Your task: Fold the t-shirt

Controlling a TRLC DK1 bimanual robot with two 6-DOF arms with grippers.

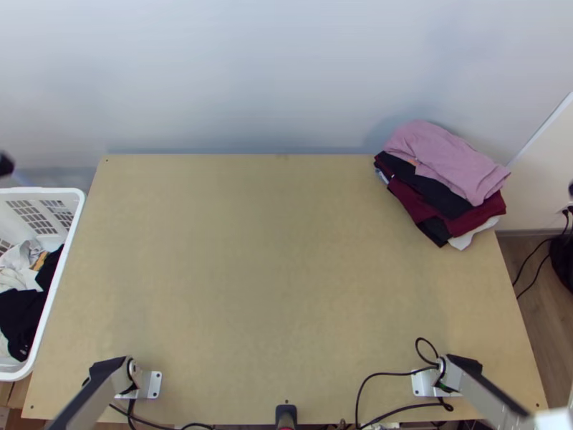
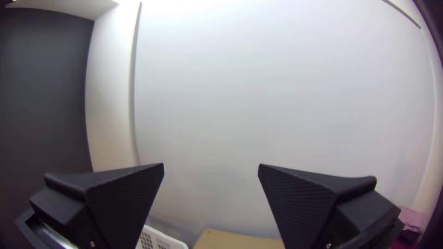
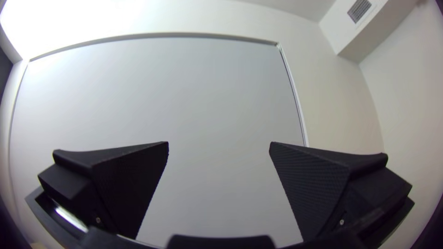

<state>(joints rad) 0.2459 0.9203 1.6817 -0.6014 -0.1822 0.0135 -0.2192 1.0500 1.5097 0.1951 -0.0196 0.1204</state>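
T-shirt: cannot tell which garment it is. Folded pile (image 1: 440, 183) sits across the table's far right corner, top view: pink cloth (image 1: 444, 159) uppermost, soft and rounded at its folds, then black and maroon layers, a white edge poking out low down. Table (image 1: 272, 272) pale wood, flat, faint grain. Basket (image 1: 77, 215) just beside its left edge, white, wall pierced in a grid; top view looks down into it: bunched black cloth (image 1: 20, 312), whitish cloth, a scrap of mustard. Left wrist view catches the basket's rim, a bit of tabletop, and a dark grey panel (image 2: 41, 92). Left gripper (image 2: 211, 164) wide apart, nothing between; wedge-shaped black fingers, finely ribbed faces. Right gripper (image 3: 219, 142) likewise wide and unladen, before a smooth pale panel (image 3: 184, 92) in a thin frame; right wrist view adds a slatted vent (image 3: 359, 10) up by the ceiling
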